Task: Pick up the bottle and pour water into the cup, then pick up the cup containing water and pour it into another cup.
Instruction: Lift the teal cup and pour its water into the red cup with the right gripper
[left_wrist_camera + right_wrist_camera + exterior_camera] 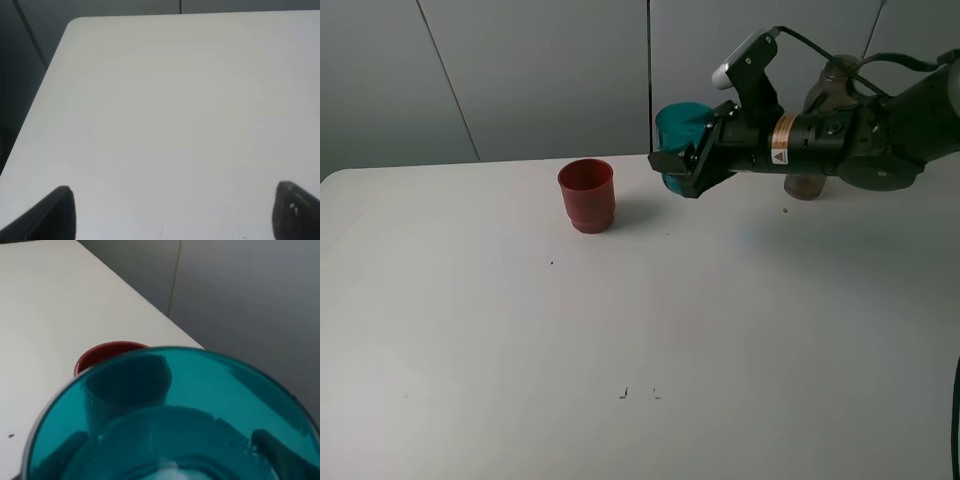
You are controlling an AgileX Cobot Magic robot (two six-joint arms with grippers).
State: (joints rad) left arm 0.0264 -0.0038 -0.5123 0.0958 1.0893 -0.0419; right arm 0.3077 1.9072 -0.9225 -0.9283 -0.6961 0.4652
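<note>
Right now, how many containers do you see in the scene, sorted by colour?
Teal cup: 1
Red cup: 1
Grey-brown bottle: 1
Total: 3

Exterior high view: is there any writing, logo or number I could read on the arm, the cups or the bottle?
No text here can be read.
Orange and white sticker on the right arm: some marking, too small to read.
Teal cup: no writing shows.
Red cup: no writing shows.
Bottle: mostly hidden behind the arm; no label in view.
</note>
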